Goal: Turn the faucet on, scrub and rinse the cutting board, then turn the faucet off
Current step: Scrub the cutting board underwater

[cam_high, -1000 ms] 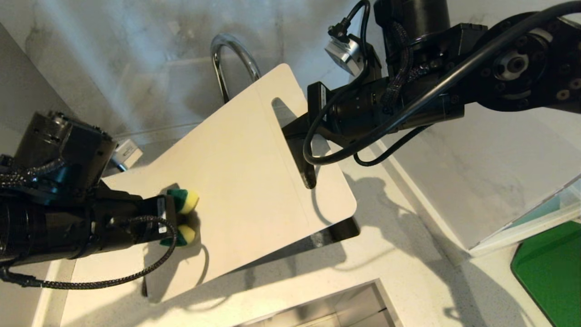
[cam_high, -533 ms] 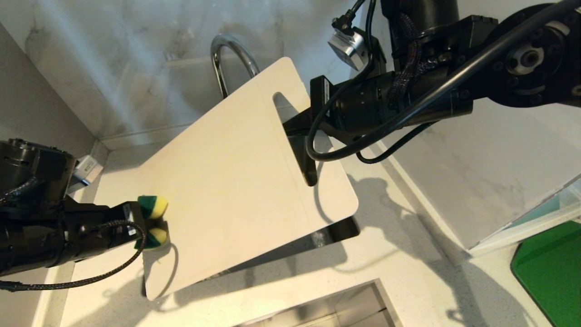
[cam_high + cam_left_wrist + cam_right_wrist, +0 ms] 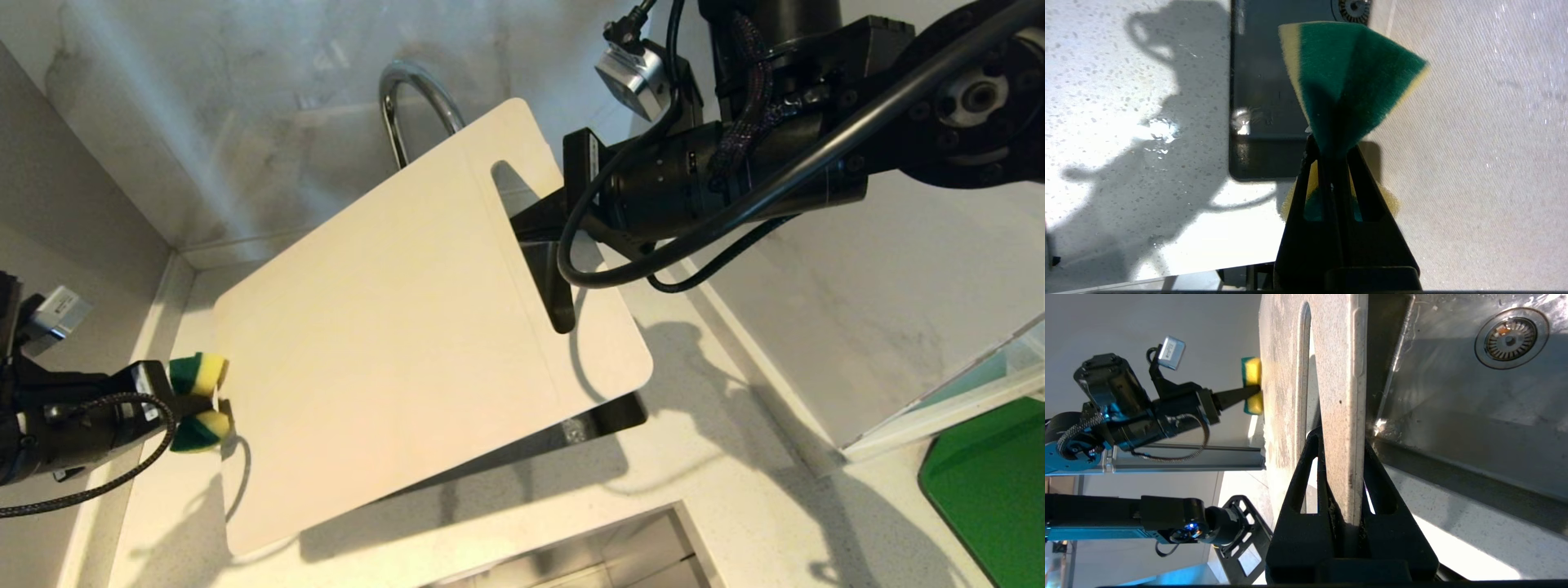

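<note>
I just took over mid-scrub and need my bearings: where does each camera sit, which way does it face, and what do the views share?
Head view: high up, looking down on the off-white cutting board over the sink; both arms show.
Left wrist view: behind the left gripper, pinching the green-and-yellow sponge.
Right wrist view: behind the right gripper, clamping the board's edge above the steel sink; the left arm shows.
Shared: board and sponge appear in all three.

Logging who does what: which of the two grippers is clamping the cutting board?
The right gripper, its fingers pinching the cutting board by the handle slot. The left gripper squeezes a green-and-yellow sponge instead.
</note>
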Controlling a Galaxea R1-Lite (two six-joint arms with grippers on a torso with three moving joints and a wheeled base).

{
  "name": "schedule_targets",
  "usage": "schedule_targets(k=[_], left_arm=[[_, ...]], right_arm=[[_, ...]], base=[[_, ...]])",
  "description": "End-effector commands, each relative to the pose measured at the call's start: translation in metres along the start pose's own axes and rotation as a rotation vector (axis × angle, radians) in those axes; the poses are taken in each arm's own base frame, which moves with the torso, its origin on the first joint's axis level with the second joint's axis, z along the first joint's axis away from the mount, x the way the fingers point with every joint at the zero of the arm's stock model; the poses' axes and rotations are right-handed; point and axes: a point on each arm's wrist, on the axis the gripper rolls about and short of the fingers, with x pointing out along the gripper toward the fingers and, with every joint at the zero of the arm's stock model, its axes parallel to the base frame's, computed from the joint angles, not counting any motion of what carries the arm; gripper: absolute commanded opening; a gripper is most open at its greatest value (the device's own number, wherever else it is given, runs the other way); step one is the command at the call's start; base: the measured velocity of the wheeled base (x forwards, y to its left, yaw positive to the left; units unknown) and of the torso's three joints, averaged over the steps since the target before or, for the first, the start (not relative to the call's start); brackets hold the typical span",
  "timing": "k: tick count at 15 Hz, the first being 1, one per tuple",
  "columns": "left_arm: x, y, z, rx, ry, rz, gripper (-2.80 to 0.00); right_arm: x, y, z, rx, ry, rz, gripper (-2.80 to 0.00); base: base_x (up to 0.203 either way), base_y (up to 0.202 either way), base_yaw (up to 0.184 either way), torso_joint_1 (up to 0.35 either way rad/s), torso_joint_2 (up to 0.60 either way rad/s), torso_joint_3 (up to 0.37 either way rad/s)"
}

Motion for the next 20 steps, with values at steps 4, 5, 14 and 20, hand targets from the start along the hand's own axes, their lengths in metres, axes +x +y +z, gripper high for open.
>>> schedule_targets(k=[4,5,14,20], left_arm=[[-0.028,0.007,0.04,-0.033,-0.153,-0.022,-2.8],[-0.035,0.003,0.05,-0.036,-0.171,-0.033,-2.8],[-0.092,-0.106,0.038,0.167,0.118,-0.337,-2.8],[-0.083,-0.168,-0.006,0.292,0.07,-0.31,-2.8]], right_arm=[[0.0,-0.001,-0.002,0.007,0.008,-0.003,-2.8],[0.001,-0.002,-0.003,0.009,0.011,-0.005,-2.8],[0.02,-0.013,0.004,0.008,-0.006,-0.038,-2.8],[0.024,-0.015,0.011,0.001,-0.032,-0.046,-2.8]], base=[[0.0,0.0,0.0,0.0,0.0,0.0],[0.0,0.0,0.0,0.0,0.0,0.0],[0.0,0.0,0.0,0.0,0.0,0.0],[0.0,0.0,0.0,0.0,0.0,0.0]])
